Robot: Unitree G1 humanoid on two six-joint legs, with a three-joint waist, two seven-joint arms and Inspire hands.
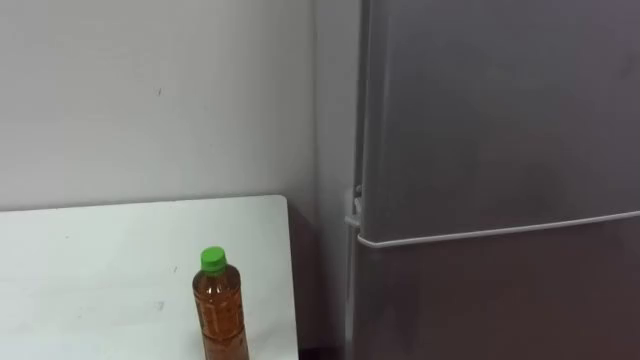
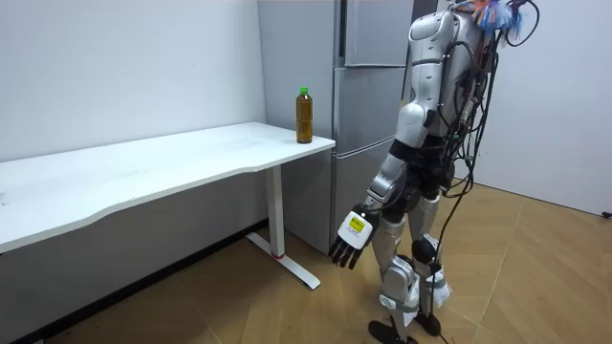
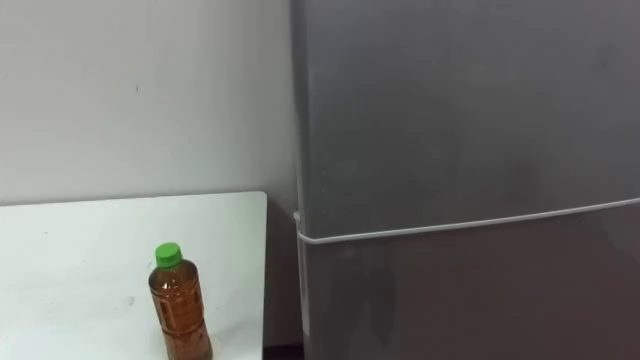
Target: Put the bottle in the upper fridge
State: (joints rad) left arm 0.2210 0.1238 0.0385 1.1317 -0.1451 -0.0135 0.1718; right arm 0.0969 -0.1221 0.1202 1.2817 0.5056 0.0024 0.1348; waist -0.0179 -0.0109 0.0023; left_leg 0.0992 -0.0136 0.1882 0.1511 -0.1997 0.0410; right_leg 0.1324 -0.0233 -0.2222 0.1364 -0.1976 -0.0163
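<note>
Bottle: a clear plastic bottle (image 1: 219,310) is seen upright, filled almost to the neck with amber-brown liquid; its body is ribbed, and its base is cut off by the lower edge of the eye views.
Cap: a bright green screw cap (image 1: 212,261) is seated on the neck.
Bottle's place: it is stood on the white table (image 1: 100,250), close to the end that lies nearest the fridge (image 1: 500,120) and near the front edge.
Table: a white top is carried on a white leg and is set along the pale wall (image 1: 150,100); its end is parted from the fridge by a narrow dark gap.
Fridge: a grey cabinet with an upper door (image 1: 520,90) and a lower door (image 1: 500,310); the upper one is slightly ajar, and a thin pale line is seen between them.
Robot: it is stood upright on the wooden floor (image 2: 535,268) before the fridge, to the room view's right of the table.
Left hand: the left hand (image 2: 349,239) is hung low beside the thigh, its fingers loosely straight and spread, with nothing held; it is kept well apart from the bottle.
</note>
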